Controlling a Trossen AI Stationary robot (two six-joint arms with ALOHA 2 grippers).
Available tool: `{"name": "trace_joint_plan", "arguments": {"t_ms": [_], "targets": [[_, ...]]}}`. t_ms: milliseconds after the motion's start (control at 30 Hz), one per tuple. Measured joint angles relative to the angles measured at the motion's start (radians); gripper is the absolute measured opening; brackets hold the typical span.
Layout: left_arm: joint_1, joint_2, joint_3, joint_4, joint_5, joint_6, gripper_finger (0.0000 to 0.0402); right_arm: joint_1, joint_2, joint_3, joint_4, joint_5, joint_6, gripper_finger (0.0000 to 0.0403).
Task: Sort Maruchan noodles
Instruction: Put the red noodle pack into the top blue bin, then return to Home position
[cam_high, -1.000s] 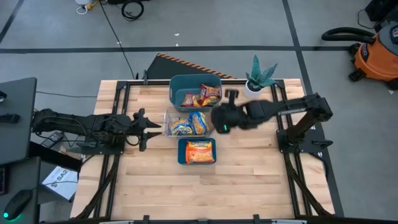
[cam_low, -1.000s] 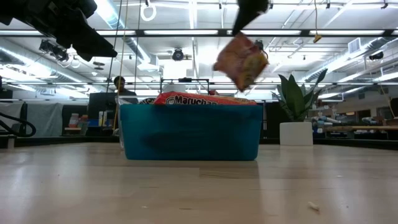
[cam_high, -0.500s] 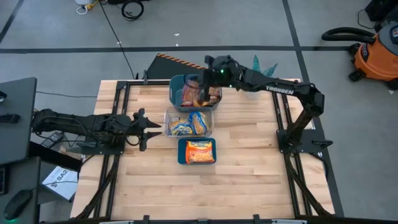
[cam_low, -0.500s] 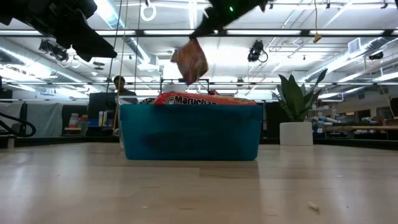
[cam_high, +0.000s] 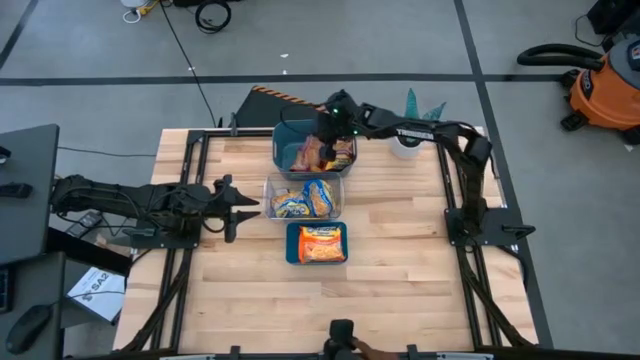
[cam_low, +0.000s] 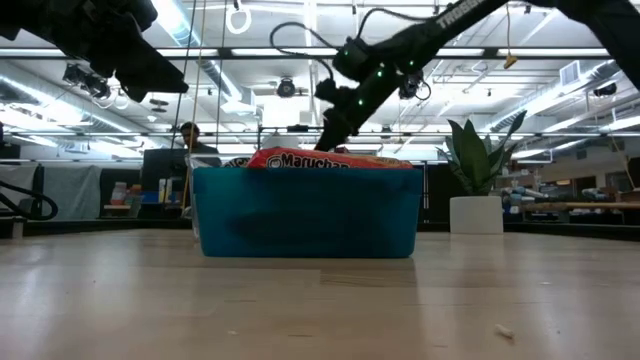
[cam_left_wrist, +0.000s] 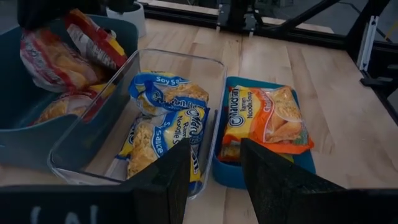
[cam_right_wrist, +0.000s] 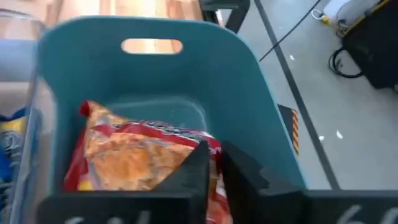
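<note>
My right gripper reaches down into the far teal bin and is starting to open on a maroon noodle packet. Other maroon packets lie in that bin. Two yellow-and-blue packets lie in the clear bin. An orange packet lies flat in the small near teal bin. My left gripper hangs open above the table, left of the clear bin. In the low view the near teal bin hides the held packet. My right gripper has the maroon packet between its two fingers at its red edge, near one corner. The fingers come slanting down from above, from the table's right. The packet sits tilted inside the far teal bin; whether it rests on the bin's floor I cannot tell.
A potted plant stands at the far right of the table, close behind the right arm. Bare wood lies to the right of and nearer than the three bins. A person shows in the room beyond.
My right gripper carried the maroon packet from beside the clear bin's right end toward the far edge and left, over the far teal bin. It then went down into that bin, so the packet sank out of the low view behind the bins. It has just begun to open.
</note>
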Motion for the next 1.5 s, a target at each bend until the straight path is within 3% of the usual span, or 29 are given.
{"name": "trace_joint_plan", "arguments": {"t_ms": [200, 333, 600, 733, 1067, 1300, 1500], "targets": [[0.000, 0.000, 0.000, 0.001, -0.023, 0.010, 0.0146, -0.001, 0.008, 0.000, 0.086, -0.018, 0.007, 0.0117], [0.000, 0.000, 0.000, 0.008, -0.098, 0.005, 0.0146, -0.001, -0.073, 0.001, 0.118, -0.053, -0.005, 0.0154], [-0.001, -0.070, -0.012, 0.027, -0.104, 0.047, 0.0146, 0.008, -0.239, -0.023, -0.069, -0.107, 0.091, 0.0161], [-0.002, -0.124, -0.083, 0.099, -0.072, 0.051, 0.0146, 0.060, -0.332, -0.189, -0.018, -0.081, 0.155, 0.0154], [-0.008, -0.363, -0.261, 0.264, -0.064, 0.037, 0.0142, 0.150, -0.707, -0.768, 0.484, 0.058, 0.333, 0.0152], [-0.007, -0.502, -0.341, 0.278, -0.137, 0.025, 0.0142, 0.153, -0.939, -1.009, 0.565, 0.077, 0.463, 0.0152], [-0.007, -0.570, -0.371, 0.273, -0.175, 0.056, 0.0142, 0.151, -1.117, -1.241, 0.748, 0.126, 0.542, 0.0152]]}}
